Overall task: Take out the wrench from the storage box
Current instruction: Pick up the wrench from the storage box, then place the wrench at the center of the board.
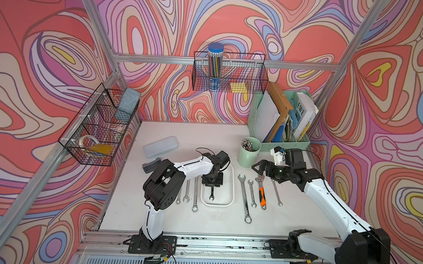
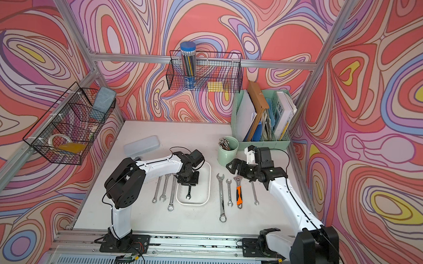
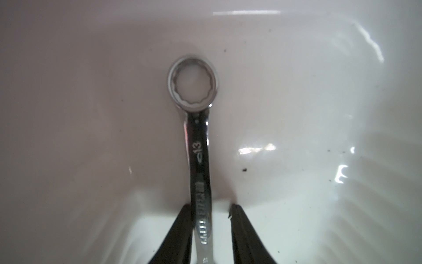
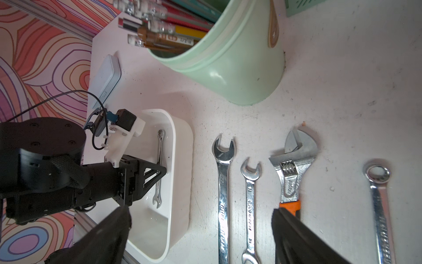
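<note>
Left gripper [image 3: 211,210] is down inside the storage box [image 4: 182,182], its jaws straddling the shank of the combination wrench [image 3: 198,148] without clamping it. One of its fingers [image 3: 180,230] seems to be against the shank's edge, though blur makes that uncertain, and a clear gap remains on the other side. The wrench lies flat on the white floor of the box. Its ring end points away from the robot's base and its open end toward it.

Right gripper [image 4: 200,209] hangs spread wide and empty above the table, near the head of the adjustable wrench [image 4: 292,164] and the green pen cup [image 4: 239,75].

I judge the wrench to be small but dense for its size, rigid, and slick, since it is polished chrome steel. The thin shank gives the pads only narrow flat edges to bear on, so it may twist or slip if squeezed off-square. Mid-shank, about where the jaws stand in the right wrist view, looks the best hold because it is close to the balance point. A firm squeeze and a straight lift would clear the box's low wall.
</note>
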